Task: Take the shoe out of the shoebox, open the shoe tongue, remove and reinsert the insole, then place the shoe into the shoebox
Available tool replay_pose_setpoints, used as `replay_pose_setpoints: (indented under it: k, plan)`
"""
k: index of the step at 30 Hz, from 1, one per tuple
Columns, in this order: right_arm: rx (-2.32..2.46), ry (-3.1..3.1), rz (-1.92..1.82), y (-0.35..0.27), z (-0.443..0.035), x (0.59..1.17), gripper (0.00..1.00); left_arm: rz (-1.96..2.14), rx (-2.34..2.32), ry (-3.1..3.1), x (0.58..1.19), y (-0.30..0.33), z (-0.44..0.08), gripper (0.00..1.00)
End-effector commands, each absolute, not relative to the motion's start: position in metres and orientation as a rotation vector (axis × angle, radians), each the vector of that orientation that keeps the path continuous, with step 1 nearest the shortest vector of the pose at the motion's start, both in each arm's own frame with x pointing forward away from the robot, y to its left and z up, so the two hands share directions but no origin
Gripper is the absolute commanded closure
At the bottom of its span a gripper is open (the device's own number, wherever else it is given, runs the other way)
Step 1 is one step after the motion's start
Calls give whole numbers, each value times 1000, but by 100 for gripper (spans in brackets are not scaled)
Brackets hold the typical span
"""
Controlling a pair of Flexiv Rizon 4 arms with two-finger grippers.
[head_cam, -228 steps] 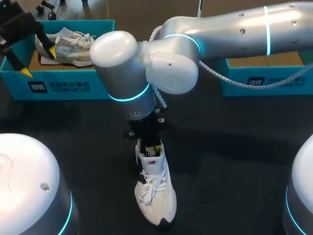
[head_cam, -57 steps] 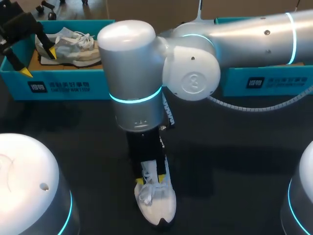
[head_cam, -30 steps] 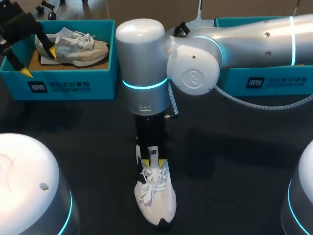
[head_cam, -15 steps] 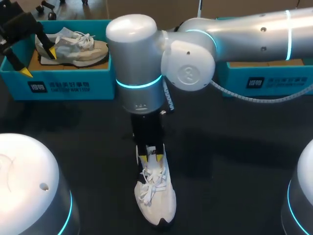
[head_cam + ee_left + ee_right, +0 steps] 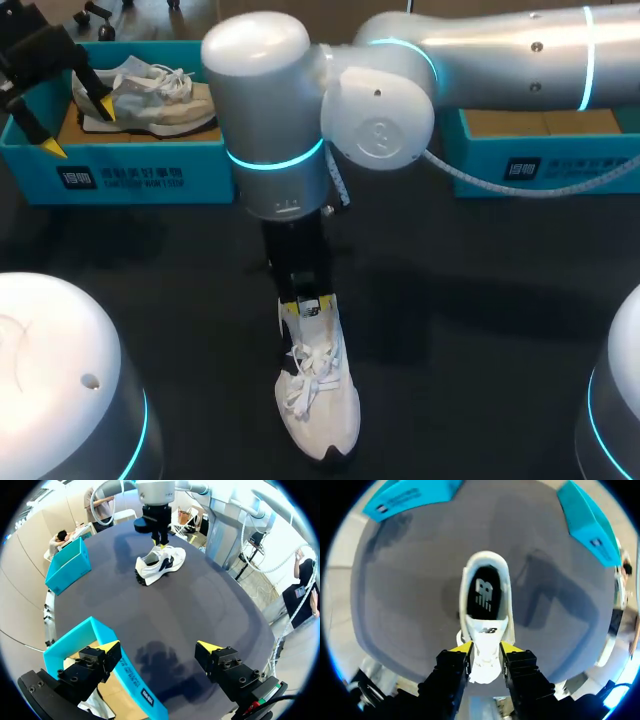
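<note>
Left shoebox [image 5: 130, 172] holds a grey shoe [image 5: 160, 95]. Your left gripper [image 5: 159, 645] gapes over it. Your right gripper [image 5: 487, 649] pinches the tongue [image 5: 487, 637] of the white shoe [image 5: 318, 405].

Matt white shoe [image 5: 320, 425] with cloth laces [image 5: 310, 385], matt dark table [image 5: 480, 330], teal cardboard shoebox [image 5: 590, 168], smooth silvery right arm [image 5: 490, 45]

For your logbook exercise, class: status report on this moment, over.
Left gripper open, over left shoebox edge. Right gripper shut on tongue of white shoe, on the table. Grey shoe fills that shoebox.
</note>
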State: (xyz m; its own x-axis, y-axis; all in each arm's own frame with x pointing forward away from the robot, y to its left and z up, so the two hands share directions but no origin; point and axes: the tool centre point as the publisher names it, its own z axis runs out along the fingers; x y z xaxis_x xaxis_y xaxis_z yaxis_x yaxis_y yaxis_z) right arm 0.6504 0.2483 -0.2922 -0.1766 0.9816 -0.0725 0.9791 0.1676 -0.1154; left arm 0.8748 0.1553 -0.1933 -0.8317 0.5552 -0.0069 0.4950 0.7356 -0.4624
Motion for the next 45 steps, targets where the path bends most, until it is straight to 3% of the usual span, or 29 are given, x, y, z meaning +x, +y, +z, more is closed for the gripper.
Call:
replay_pose_setpoints:
  k: [1,3,5,6,13,23,28,45]
  plan:
    - [-1628,-2631,51,234,-281,658,60,687,-853,-2803,875,156,-193,0]
    - [-1474,-2723,64,231,-280,664,51,687,-853,-2803,875,156,-193,0]
    - [-1283,-2808,31,229,-280,670,7,687,-853,-2803,875,156,-193,0]
    - [-1206,-2841,3,227,-280,673,0,687,-853,-2803,875,156,-193,0]
    - [-351,-3032,-78,223,-272,689,0,687,-853,-2803,875,156,-193,0]
    - [-351,-3032,-78,223,-272,689,0,687,-853,-2803,875,156,-193,0]
    - [-113,-3162,196,246,-281,702,0,687,-853,-2803,875,156,-193,0]
    - [283,-3199,379,257,-301,754,0,687,-853,-2803,875,156,-193,0]
